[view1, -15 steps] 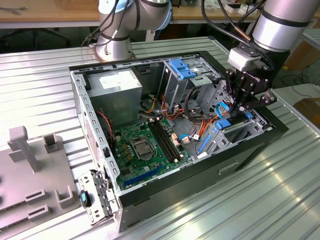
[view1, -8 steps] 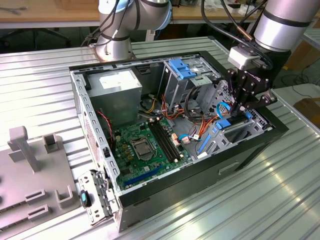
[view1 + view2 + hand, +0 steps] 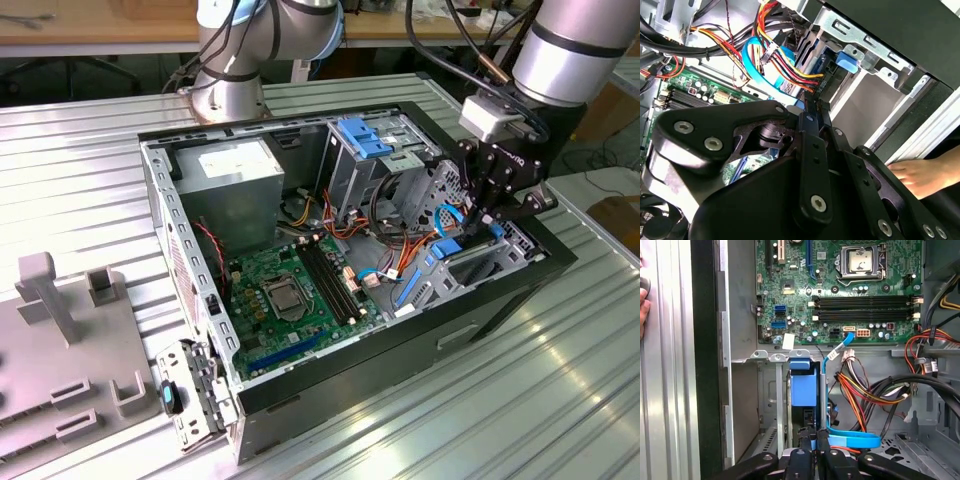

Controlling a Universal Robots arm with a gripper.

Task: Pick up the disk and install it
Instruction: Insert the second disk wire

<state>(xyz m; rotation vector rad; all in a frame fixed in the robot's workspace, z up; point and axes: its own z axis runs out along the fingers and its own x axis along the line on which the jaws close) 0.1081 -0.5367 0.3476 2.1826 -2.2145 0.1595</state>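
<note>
Exterior view: the gripper [image 3: 487,222] is down inside the computer case [image 3: 300,385].
Its jaws are pinched on the disk [image 3: 803,387], which stands in the metal cage [image 3: 774,390], not pushed all the way in, I think.

No words or numbers can be read for sure. The big grey metal power box [image 3: 240,185], at about 10 o'clock in the open black computer case [image 3: 400,345] in the exterior view, has a white paper label [image 3: 233,160] on top; its print is too small to read. The black gripper [image 3: 480,226], at about 3 o'clock, has a short row of white letters [image 3: 510,157] on its body. In the first wrist view, the green circuit board [image 3: 840,315] has tiny white marks and a small white sticker [image 3: 788,341], all too small to read.
</note>
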